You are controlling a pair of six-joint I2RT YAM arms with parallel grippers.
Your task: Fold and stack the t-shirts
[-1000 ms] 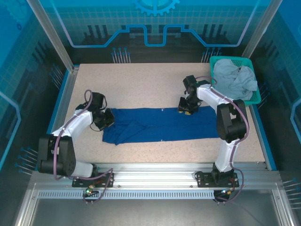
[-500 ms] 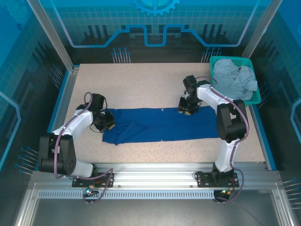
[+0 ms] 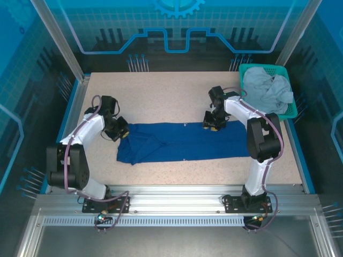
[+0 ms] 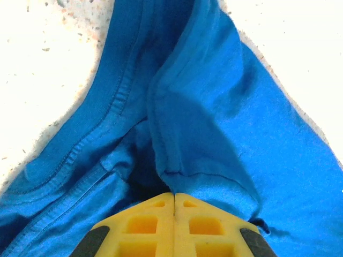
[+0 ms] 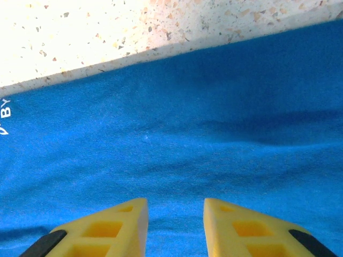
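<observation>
Under the closed, empty left hand [image 4: 174, 195], the blue t-shirt's [image 3: 182, 142] end now lies still, while the right hand [image 5: 175, 203] is held apart just above it.

I am pinching my left gripper [image 3: 122, 134] shut, its arm bent; I am pointing my right gripper [image 3: 212, 127] down, its 2 fingers standing apart.

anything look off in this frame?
The blue t-shirt lies as a flat strip, but its left end is bunched and twisted. The grey t-shirt sits crumpled in the basket, not yet folded.
</observation>
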